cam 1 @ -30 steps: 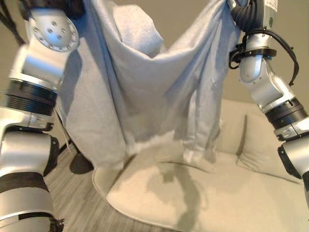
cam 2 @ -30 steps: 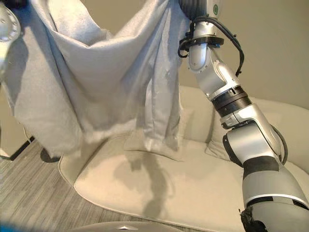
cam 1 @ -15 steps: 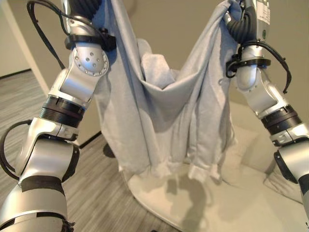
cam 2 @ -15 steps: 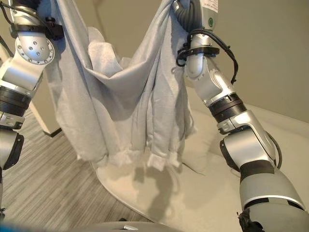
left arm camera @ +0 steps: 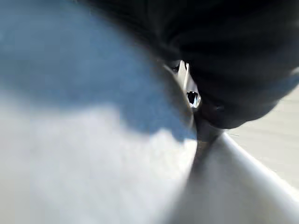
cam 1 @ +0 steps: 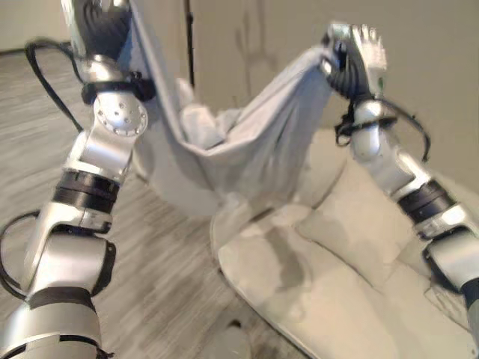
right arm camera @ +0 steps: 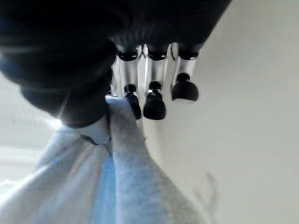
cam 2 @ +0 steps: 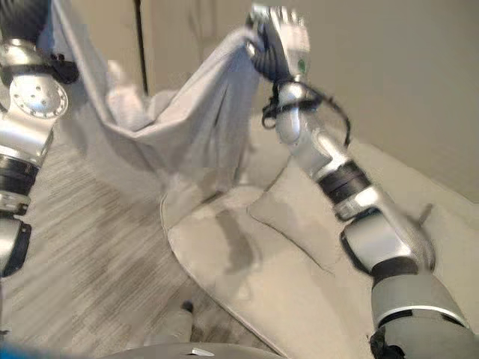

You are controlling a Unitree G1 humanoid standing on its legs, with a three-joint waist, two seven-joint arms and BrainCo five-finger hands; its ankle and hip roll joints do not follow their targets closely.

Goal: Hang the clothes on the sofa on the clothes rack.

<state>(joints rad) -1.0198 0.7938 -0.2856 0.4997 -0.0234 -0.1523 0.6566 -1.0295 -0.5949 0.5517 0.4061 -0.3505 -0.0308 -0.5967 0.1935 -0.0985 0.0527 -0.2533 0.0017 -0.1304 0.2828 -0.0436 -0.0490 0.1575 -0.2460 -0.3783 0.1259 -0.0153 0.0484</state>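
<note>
Grey garment (cam 1: 247, 142) pinched by right robot hand (right arm camera: 140, 100), fingers curled.

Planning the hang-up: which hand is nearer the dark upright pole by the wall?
Left. The left hand holds the grey garment well short of the pole; the right hand grips it further off, over the sofa.
</note>
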